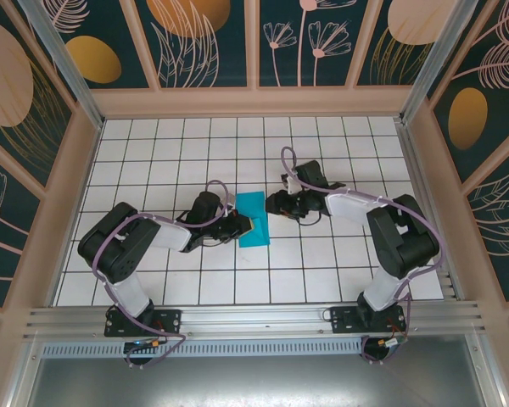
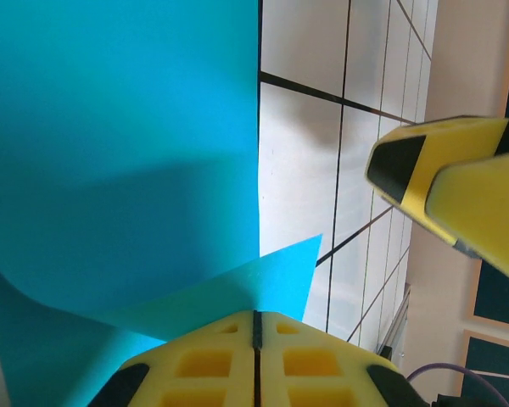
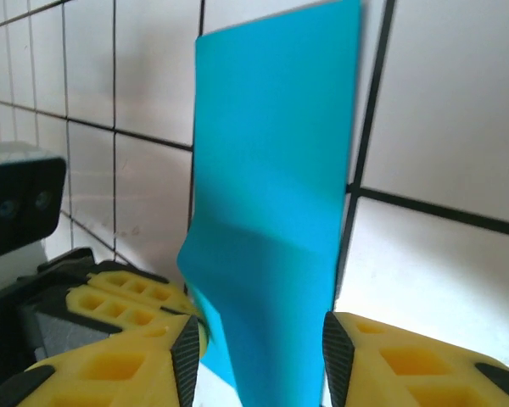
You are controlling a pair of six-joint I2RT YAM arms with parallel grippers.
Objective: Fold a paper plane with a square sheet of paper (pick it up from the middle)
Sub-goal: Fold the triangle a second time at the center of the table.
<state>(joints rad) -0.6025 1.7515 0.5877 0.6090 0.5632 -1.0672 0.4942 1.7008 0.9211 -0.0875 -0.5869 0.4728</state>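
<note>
Your left gripper (image 2: 256, 326) is clamped on a corner of the square sheet of paper (image 2: 119, 127). Your right gripper (image 3: 259, 339) stands part open, with nothing between its fingers.

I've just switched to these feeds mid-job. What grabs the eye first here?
The teal-cyan sheet of paper stands out first, a narrow shape at the middle of the white tiled floor, between the two arms. The left gripper is shut on a curled-up flap of it. The right gripper has its jaws apart, with nothing between them.
</note>
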